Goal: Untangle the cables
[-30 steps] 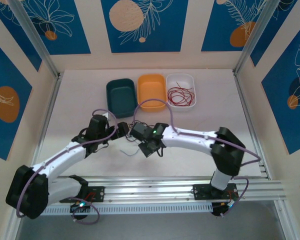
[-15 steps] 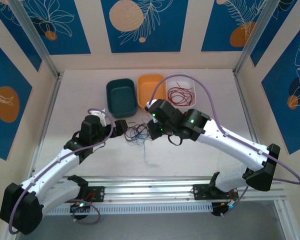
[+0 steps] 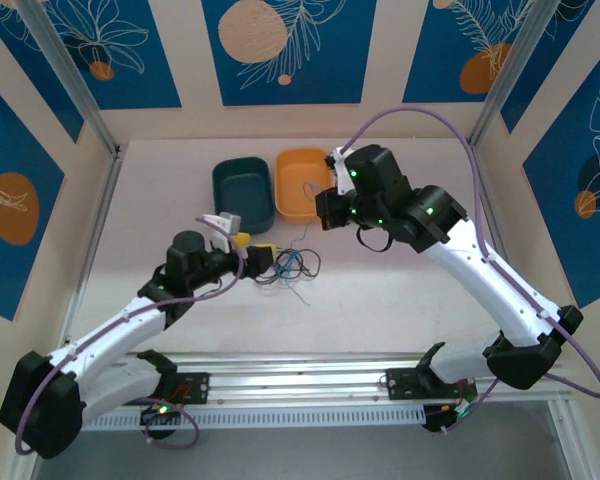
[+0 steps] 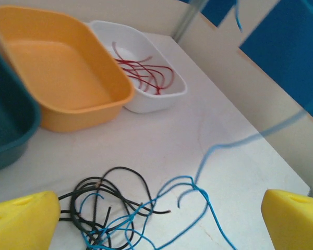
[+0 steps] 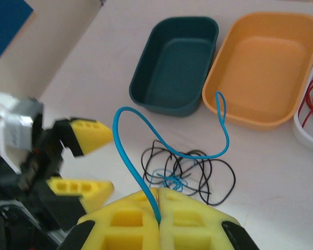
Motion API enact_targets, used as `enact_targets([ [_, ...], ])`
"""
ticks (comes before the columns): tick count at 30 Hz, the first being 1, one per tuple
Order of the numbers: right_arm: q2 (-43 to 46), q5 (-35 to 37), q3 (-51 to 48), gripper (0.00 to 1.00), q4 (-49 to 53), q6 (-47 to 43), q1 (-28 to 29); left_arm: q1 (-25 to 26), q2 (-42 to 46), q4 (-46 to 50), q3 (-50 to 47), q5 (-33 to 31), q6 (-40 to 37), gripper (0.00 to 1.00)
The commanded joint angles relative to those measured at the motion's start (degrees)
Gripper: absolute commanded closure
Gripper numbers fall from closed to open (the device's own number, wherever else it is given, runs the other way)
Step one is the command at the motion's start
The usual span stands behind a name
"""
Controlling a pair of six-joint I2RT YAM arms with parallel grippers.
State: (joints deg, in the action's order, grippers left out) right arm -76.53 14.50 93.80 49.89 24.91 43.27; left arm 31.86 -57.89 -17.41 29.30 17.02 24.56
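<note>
right wrist: right jaws pinching blue cable (image 5: 129, 161); left jaws gaping, black cables (image 5: 190, 174) unpinned. i reckon lifting drags them, tightening knot (image 5: 169, 179).

The teal tray (image 5: 169, 107), orange tray (image 4: 78, 112) and white tray (image 4: 156, 101) are smooth, faintly glossy plastic, the bench (image 4: 161, 140) is matt off-white, the blue cable (image 5: 140, 182), black cables (image 4: 120, 168) and red cables (image 4: 146, 70) have shiny plastic coats, and the right gripper (image 5: 159, 194) has fingers (image 5: 193, 219) of matt yellow plastic
</note>
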Motion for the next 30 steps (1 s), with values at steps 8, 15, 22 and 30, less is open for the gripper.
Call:
enact_targets([
  [8, 0.4, -7.2, 5.0, 1.00, -3.2, 0.2, -3.4, 7.4, -14.9, -9.9, 5.0, -0.5, -10.7, 0.21],
  [15, -1.3, -6.8, 8.6, 1.00, -2.6, -0.6, -4.3, 10.1, -22.3, -16.2, 5.6, 3.5, -10.2, 0.30],
  [22, -1.7, -8.5, 8.9, 1.00, -4.4, 0.7, -5.6, 11.3, -28.3, -19.5, 5.5, 1.6, -9.5, 0.43],
  [30, -1.4, -6.0, 14.4, 1.00, -1.6, -1.3, -6.9, 11.3, -31.6, -19.8, 4.4, -4.6, -6.5, 0.83],
])
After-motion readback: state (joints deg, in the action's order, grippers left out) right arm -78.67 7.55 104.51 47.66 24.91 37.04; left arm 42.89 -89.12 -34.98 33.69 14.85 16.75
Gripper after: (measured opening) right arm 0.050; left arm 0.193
